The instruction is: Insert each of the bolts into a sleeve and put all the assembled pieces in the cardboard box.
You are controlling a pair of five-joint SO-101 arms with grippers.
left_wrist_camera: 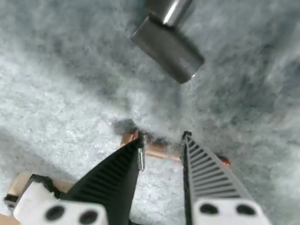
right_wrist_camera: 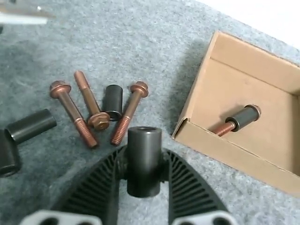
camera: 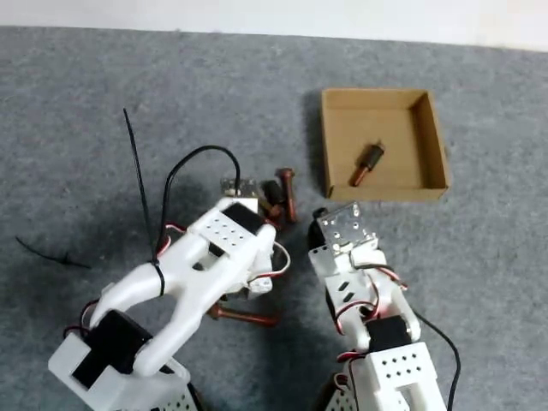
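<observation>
The grey felt tabletop (camera: 86, 103) carried a cardboard box (camera: 384, 192) toward its far edge, loose bolts (right_wrist_camera: 76, 115) and sleeves (right_wrist_camera: 112, 102) mid-table, black cable ties (camera: 135, 163) leftward.

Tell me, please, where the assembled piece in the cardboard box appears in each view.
High view: the assembled piece lies inside the cardboard box, at the upper right of the picture.
Right wrist view: the assembled piece lies inside the box, beyond the sleeve held in the right gripper.
Left wrist view: this camera faces a bolt under the open left gripper instead.
Shared landmark: the cardboard box, in the high and right wrist views.
</observation>
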